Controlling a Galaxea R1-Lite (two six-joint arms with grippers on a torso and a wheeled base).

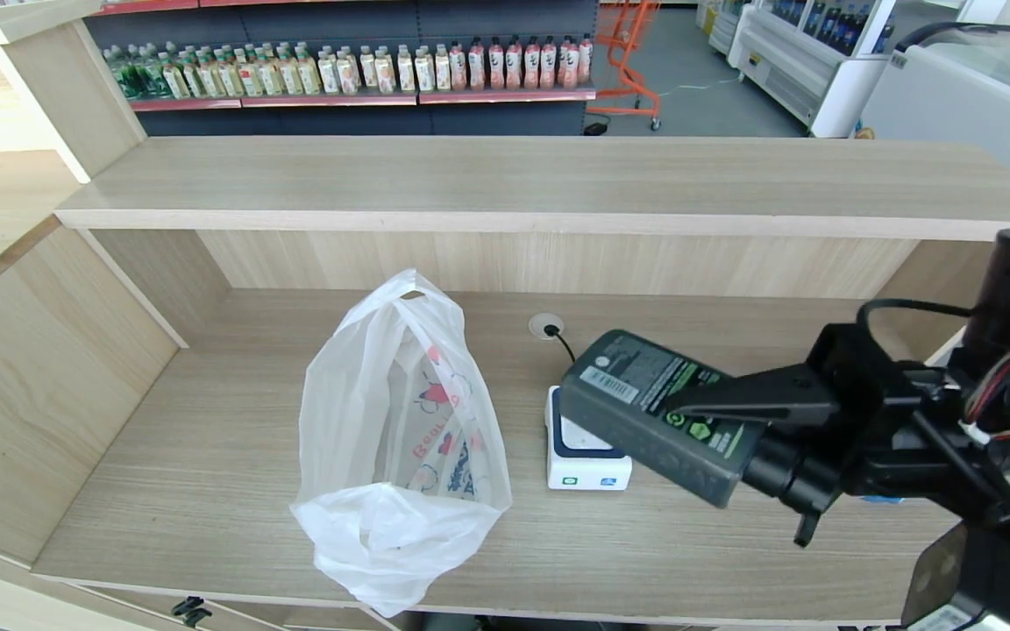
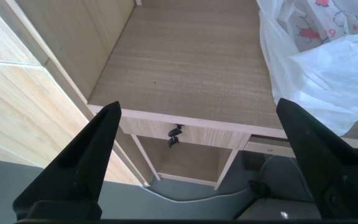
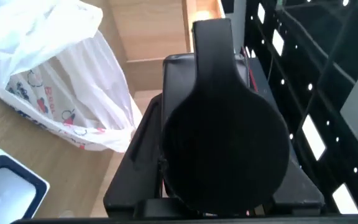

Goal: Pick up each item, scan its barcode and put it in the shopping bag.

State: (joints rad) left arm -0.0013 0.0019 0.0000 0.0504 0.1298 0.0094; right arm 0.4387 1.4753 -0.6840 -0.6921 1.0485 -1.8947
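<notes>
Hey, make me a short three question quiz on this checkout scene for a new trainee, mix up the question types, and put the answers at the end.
1. True or false: the right hand is shut on the dark pack, with the barcode label facing up.
2. Multiple choice: in the head view, what does the held pack partly hide? A a wire basket. B the white scanner. C a tray.
3. Fill in: the left hand is ___ (open or shut).
Key: 1 true. 2 B. 3 open, with nothing between its fingers.
</notes>
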